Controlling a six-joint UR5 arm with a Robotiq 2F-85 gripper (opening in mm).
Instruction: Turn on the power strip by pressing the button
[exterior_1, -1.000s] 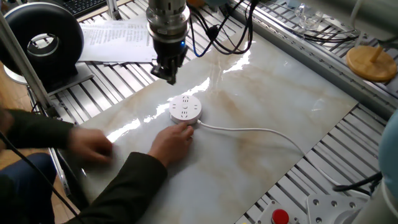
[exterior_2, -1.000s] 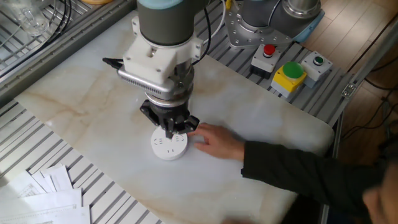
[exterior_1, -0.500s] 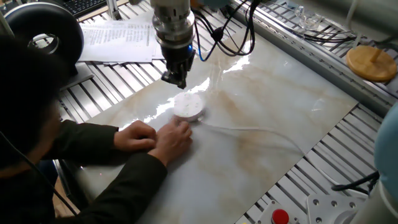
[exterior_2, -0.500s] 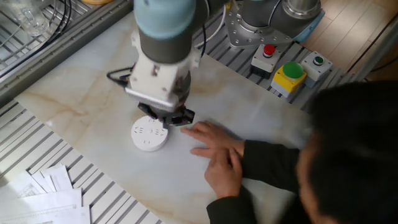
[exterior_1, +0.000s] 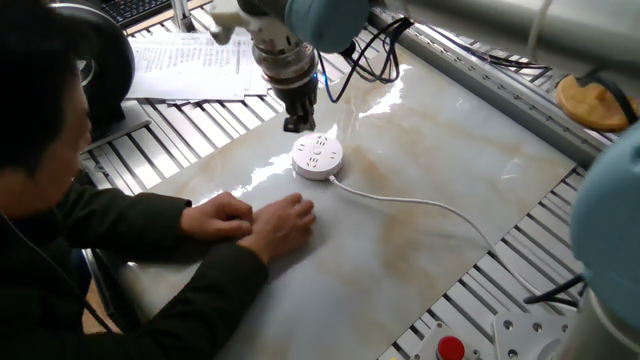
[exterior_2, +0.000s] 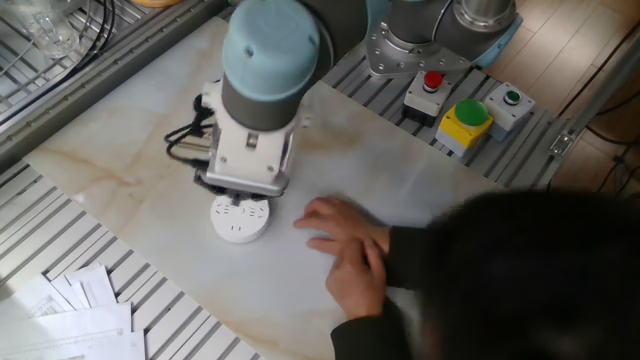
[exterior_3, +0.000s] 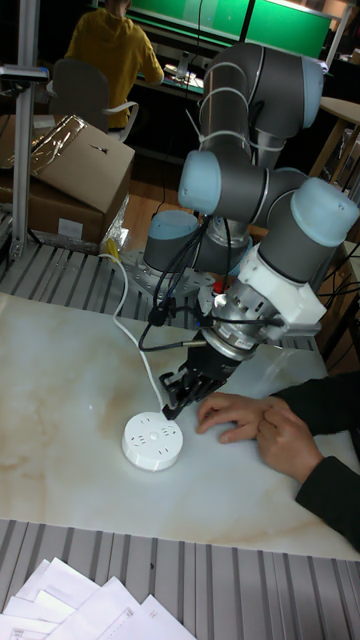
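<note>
Power strip (exterior_1: 318, 157): round white puck with dark socket slots, lying flat on the marble tabletop (exterior_1: 450, 150); thin white cord (exterior_1: 420, 205) trails from it across the slab. Gripper (exterior_1: 297, 124): poised just above the strip's far edge; its fingers are together, and not in contact with the strip. Person's hands (exterior_1: 258, 220): resting flat on the tabletop near the strip, apart from it. Papers (exterior_2: 70, 310): loose sheets beyond the slab's edge. Button box (exterior_2: 465, 120): yellow and green, at the table's side.
</note>
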